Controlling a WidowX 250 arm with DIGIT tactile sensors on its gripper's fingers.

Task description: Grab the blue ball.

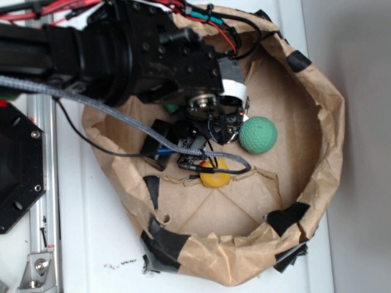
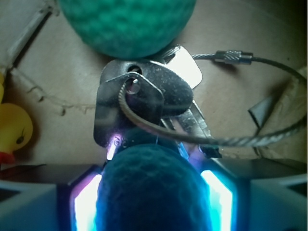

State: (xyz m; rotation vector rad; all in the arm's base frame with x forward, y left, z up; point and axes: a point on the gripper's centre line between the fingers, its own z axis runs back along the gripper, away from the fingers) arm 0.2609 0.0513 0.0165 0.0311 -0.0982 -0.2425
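Where the wrist view begins, at its bottom edge, one blue ball [image 2: 151, 190] sits between the two pads [image 2: 86, 204] of the gripper [image 2: 151, 202], which glow blue-white on either side of it; the jaws are closed narrowly on the ball, pressing it from left and right. Its surface is dark teal, matte and dimpled. Just beyond the ball lies one bunch of keys [image 2: 144, 103]: flat metal blades, one with a dark rounded head, threaded on a single twisted wire loop [image 2: 240, 139] closed by a small threaded barrel. The keys touch or nearly touch the ball's far side. Beyond the keys is one green ball [image 2: 127, 24], lighter, dimpled and round, cut by the top edge. Left of the keys, one yellow toy [image 2: 13, 127] shows a smooth rounded body and a small dark eye.

Seen from the exterior view, everything lies within one shallow basket [image 1: 330, 122] of crumpled brown paper, its rolled rim patched with several strips of black tape. The black arm [image 1: 122, 55] reaches in from the upper left, trailing one grey braided cable and thinner black and red wires, and hides the blue ball and most of the gripper. The green ball [image 1: 257, 135] rests on the basket floor just right of the arm's tip; the yellow toy [image 1: 214, 176] lies below the tip, partly under the wires. The basket stands on a white table [image 1: 91, 244].
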